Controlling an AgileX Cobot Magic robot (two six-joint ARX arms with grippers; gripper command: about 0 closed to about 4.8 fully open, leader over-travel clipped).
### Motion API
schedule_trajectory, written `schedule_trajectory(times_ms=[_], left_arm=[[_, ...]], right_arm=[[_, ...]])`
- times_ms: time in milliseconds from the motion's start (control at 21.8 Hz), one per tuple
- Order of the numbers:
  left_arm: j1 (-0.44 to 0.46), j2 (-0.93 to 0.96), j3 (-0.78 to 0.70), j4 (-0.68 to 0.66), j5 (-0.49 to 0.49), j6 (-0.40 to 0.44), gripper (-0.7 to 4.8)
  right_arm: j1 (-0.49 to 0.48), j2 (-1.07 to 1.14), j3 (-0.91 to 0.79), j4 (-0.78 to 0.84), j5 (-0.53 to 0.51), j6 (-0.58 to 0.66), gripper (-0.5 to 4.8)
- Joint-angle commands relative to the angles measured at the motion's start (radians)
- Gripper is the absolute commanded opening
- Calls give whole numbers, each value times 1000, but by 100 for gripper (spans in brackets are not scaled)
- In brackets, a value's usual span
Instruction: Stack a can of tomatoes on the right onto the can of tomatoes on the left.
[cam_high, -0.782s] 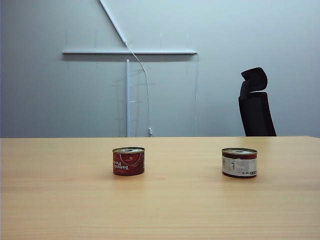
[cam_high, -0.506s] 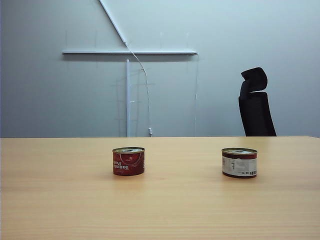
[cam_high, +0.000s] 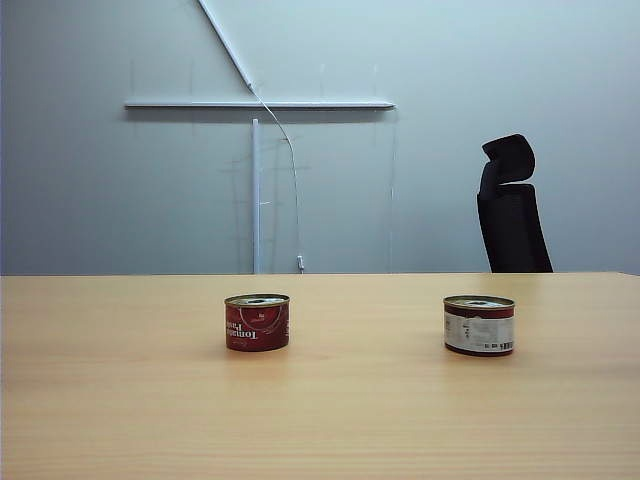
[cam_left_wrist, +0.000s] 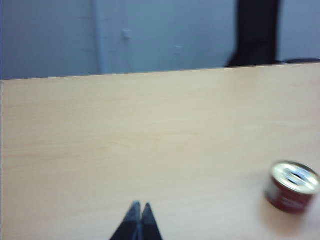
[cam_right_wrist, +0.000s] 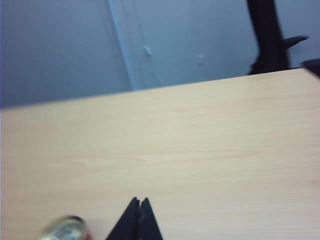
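Two tomato cans stand upright and well apart on the wooden table (cam_high: 120, 400). The left can (cam_high: 257, 322) has a red label. The right can (cam_high: 479, 326) has a white label panel and a red rim. Neither gripper shows in the exterior view. In the left wrist view my left gripper (cam_left_wrist: 139, 206) is shut and empty over bare table, with a red can (cam_left_wrist: 292, 186) off to one side and apart from it. My right gripper (cam_right_wrist: 139, 201) is also shut and empty. A blurred can top (cam_right_wrist: 65, 229) lies beside it at the picture's edge; I cannot tell which can it is.
A black office chair (cam_high: 512, 208) stands behind the table's far edge on the right. A grey wall with a white rail and cable (cam_high: 258, 104) is behind it.
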Motion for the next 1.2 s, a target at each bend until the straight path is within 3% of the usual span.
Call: schedule_trajectory(times_ms=[46, 414, 552, 736, 782, 828, 873, 1057, 1195], left_arm=[[-114, 42, 3, -8, 0, 6, -2], [-435, 216, 2, -12, 4, 6, -2], [-467, 219, 2, -11, 3, 6, -2], [-495, 219, 2, -19, 0, 6, -2], [-507, 219, 2, -21, 0, 6, -2], [-510, 219, 2, -21, 3, 6, -2], [-511, 219, 2, -21, 3, 6, -2], [-511, 216, 2, -24, 3, 6, -2], [-511, 215, 2, -24, 3, 6, -2]], right_arm=[[0, -2, -2, 49, -45, 105, 5], [1, 2, 33, 38, -65, 98, 3], [1, 5, 86, -53, -69, 188, -5], [1, 108, 137, -62, -172, 131, 11], [2, 180, 155, -53, -262, 45, 129], [3, 217, 164, -53, -287, 15, 230], [15, 307, 190, -50, -301, -39, 479], [120, 614, 249, 80, -261, -80, 479], [237, 857, 282, 200, -169, -293, 479]])
